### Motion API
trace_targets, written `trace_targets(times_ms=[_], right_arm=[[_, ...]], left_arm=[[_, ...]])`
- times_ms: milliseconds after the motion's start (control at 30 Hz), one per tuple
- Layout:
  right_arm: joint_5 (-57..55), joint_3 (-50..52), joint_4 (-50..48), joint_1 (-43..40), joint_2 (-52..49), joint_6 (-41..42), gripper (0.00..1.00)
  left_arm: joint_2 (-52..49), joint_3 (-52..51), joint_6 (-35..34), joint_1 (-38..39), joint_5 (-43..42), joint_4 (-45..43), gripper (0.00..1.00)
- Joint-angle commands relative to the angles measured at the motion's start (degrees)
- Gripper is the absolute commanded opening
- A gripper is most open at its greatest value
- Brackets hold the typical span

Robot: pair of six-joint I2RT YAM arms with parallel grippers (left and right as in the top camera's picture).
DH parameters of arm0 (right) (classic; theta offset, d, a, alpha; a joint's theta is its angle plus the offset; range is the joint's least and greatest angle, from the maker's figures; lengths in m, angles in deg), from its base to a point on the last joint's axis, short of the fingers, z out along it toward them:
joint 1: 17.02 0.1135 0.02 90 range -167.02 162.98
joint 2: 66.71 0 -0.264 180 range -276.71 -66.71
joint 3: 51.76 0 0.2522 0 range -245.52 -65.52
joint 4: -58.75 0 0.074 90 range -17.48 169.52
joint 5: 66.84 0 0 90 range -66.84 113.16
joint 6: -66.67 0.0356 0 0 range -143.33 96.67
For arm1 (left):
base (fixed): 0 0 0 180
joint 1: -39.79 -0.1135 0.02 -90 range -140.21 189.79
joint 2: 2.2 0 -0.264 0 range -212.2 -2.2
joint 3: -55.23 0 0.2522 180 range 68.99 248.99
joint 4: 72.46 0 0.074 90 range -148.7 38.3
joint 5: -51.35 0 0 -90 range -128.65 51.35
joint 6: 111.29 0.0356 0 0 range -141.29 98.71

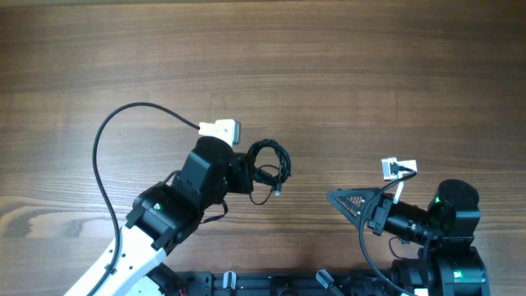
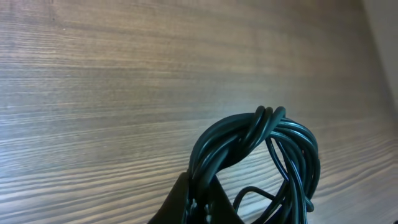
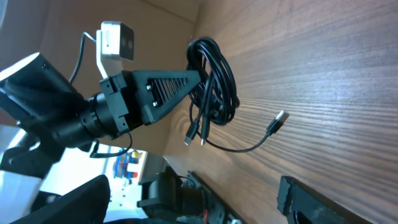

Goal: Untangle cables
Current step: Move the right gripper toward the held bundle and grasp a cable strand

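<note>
Cables (image 1: 271, 162) hang in a tight coil from the left gripper (image 1: 249, 177), which is clamped on them over the table (image 1: 370, 66). The right gripper (image 1: 333, 197) — it stands wide open — should pinch one dangling plug (image 3: 278, 119) and draw it out slowly, without tightening the knot. No writing is legible.

Wood everywhere, folks: a dark brown tabletop (image 1: 263, 49) fills the overhead view, its grain running straight from 9 o'clock to 3 o'clock. Light is soft and even up there, with no hard shadows. In the left wrist view, a pale grey strip (image 2: 387, 37) cuts in at 2 o'clock beyond the wood. The right wrist view catches a bright sheen across the grain at 3 o'clock, a plain brown panel (image 3: 62, 15) at 11 o'clock, and blurred blue-and-red clutter (image 3: 127, 165) at 7 o'clock.
</note>
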Motion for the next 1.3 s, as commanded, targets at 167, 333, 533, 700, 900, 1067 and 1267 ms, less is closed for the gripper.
trace_targets(times_ms=[167, 333, 533, 700, 900, 1067, 1267], right_arm=[[-3.72, 0.48, -2.95, 2.95, -0.26, 3.69, 0.86], [-13.33, 0.48, -10.78, 6.1, -0.68, -1.2, 0.97], [-16.79, 0.48, -18.71, 7.78, -6.27, -1.31, 0.97], [-12.98, 0.48, -20.13, 8.61, -16.87, -4.17, 0.88], [-3.06, 0.48, -29.03, 12.57, -30.25, -1.77, 0.84], [-2.08, 0.48, -43.89, 22.49, -37.33, 5.4, 0.77], [-12.02, 0.48, -50.07, 28.37, -42.21, 13.66, 0.64]], left_arm=[[0.0, 0.9, -4.2, -0.26, 0.72, -1.9, 0.04], [0.0, 0.9, -4.22, -0.26, 2.67, -2.01, 0.04], [0.0, 0.9, -8.85, -0.26, 8.68, -1.4, 0.04], [0.0, 0.9, -11.85, -0.26, 12.28, -1.33, 0.04], [0.0, 0.9, -11.85, -0.26, 12.28, 0.13, 0.04], [-0.42, 0.9, -11.85, -0.26, 12.26, 1.05, 0.04], [-1.2, 0.9, -11.85, -0.26, 12.24, 2.73, 0.04]])
